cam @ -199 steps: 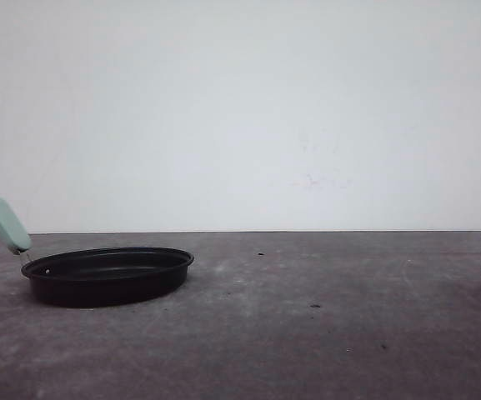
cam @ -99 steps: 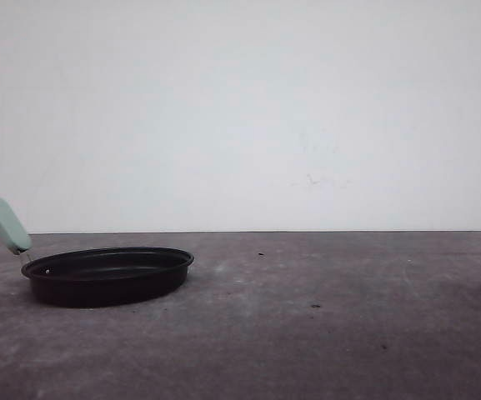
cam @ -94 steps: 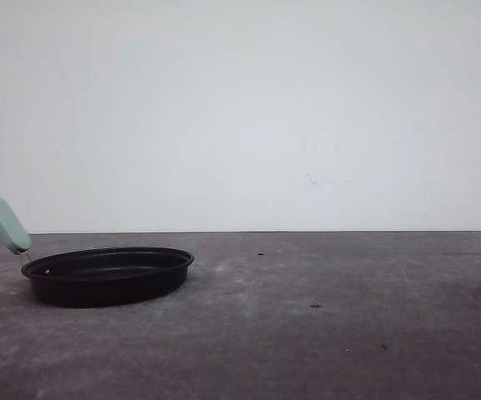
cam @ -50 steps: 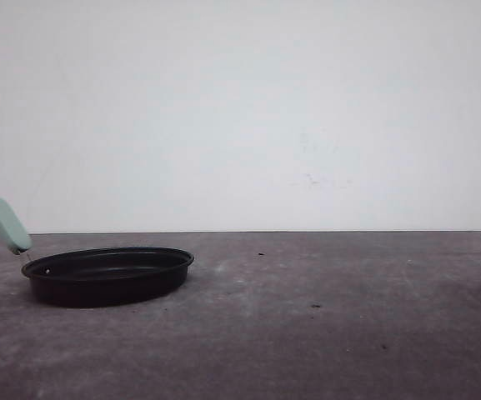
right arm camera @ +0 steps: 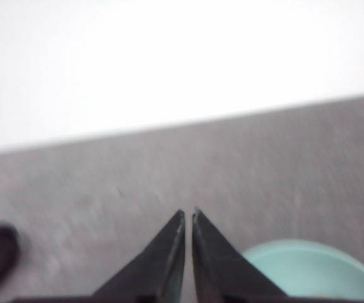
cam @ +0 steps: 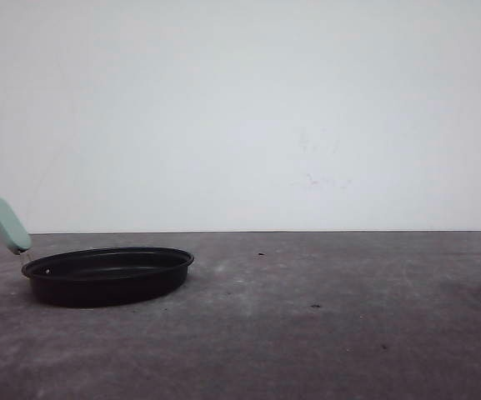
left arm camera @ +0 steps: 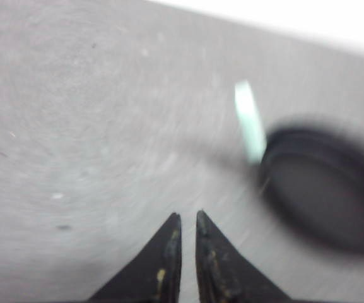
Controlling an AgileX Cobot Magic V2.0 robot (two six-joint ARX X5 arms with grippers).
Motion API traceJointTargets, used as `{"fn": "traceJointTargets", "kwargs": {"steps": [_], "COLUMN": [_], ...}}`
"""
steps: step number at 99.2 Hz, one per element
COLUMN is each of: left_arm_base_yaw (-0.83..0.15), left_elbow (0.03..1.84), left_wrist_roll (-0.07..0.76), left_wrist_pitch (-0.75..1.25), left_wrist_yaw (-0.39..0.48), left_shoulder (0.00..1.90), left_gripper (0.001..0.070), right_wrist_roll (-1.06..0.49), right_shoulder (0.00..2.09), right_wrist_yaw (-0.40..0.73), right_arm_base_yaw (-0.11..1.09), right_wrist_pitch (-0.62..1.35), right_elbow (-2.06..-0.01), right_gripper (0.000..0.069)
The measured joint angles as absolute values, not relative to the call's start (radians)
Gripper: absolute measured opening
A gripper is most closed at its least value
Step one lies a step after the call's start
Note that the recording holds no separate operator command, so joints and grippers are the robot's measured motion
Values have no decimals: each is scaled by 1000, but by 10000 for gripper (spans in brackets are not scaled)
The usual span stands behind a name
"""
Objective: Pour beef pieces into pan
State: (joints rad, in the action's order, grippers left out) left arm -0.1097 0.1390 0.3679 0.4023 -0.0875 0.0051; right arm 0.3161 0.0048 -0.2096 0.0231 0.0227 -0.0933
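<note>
A teal-green bowl (right arm camera: 314, 271) sits on the grey table (cam: 323, 333).

Black tapered fingers (left arm camera: 169, 252) (yellowish flecks)

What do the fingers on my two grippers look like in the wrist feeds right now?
Both pairs are black and wedge-shaped, tapering to sharp tips. The left gripper has fingers with small yellowish flecks along their inner edges; the right gripper has plain dark fingers. No cables or markings are visible.
</note>
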Motion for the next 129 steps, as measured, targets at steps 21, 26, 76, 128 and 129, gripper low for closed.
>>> {"fn": "traceJointTargets", "kwargs": {"steps": [21,26,76,128,129], "left_arm_base_yaw": [-110,-110,-110,-110,-110], "left_elbow": [141,141,810,1182,1182], "left_wrist_roll": [599,619,282,261,263], "left_wrist_pitch": [258,219,418,511,513], "left_wrist_yaw": [21,55,36,51,51], "left_shoulder": [5,5,302,642,642], "left_gripper": [14,14,14,22,22], "right_wrist_roll": [473,504,387,316,315], "right_shoulder": [5,5,137,407,407], "right_wrist_yaw": [-267,-281,-336,-347,-347], "right_arm_base_yaw": [23,23,23,23,23], "right_wrist_pitch": [-247,-310,151,331,331], "right_elbow": [-94,-98,-651,-1027,-1028], "right_gripper": [12,12,10,10,10]}}
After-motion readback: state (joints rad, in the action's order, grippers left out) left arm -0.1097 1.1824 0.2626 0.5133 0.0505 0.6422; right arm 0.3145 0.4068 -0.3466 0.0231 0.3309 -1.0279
